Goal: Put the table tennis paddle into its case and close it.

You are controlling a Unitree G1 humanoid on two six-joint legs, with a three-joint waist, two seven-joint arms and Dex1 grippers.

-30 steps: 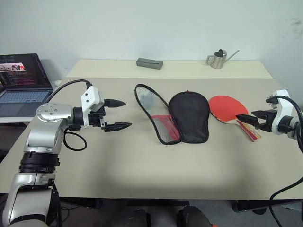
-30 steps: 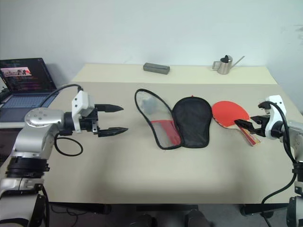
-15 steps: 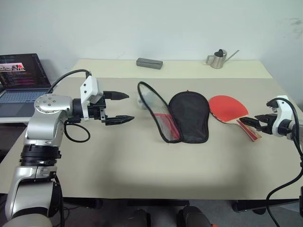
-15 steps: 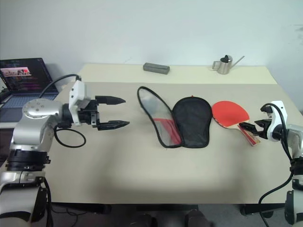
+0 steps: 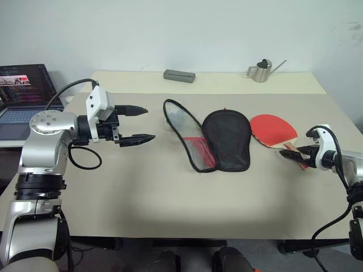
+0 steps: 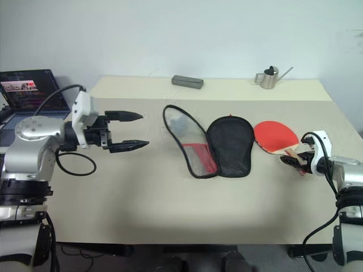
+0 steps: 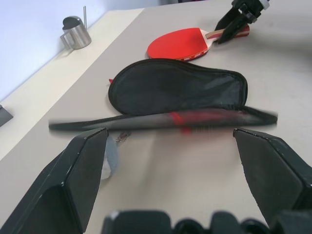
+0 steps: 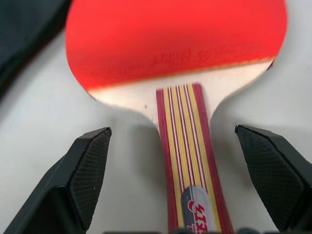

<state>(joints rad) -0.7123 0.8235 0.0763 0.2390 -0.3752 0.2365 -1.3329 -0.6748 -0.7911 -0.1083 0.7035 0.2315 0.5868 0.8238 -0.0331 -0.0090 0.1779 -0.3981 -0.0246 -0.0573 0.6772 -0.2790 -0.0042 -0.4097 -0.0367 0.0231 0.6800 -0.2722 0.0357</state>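
**Right gripper down at the paddle handle**

Lowered since a second ago, my right gripper [image 8: 170, 185] sits spread wide, one finger either side of the striped handle, nothing gripped. Left gripper [image 5: 138, 123] hangs open above the table's left half. Red-faced, wood-handled table tennis paddle [image 5: 274, 130] lies near the right edge, beside the black-and-red zip case [image 5: 226, 140], unzipped mid-table [image 5: 170, 198].

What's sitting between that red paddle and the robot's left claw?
The opened case lies between the paddle and the left gripper, seen from the head views.
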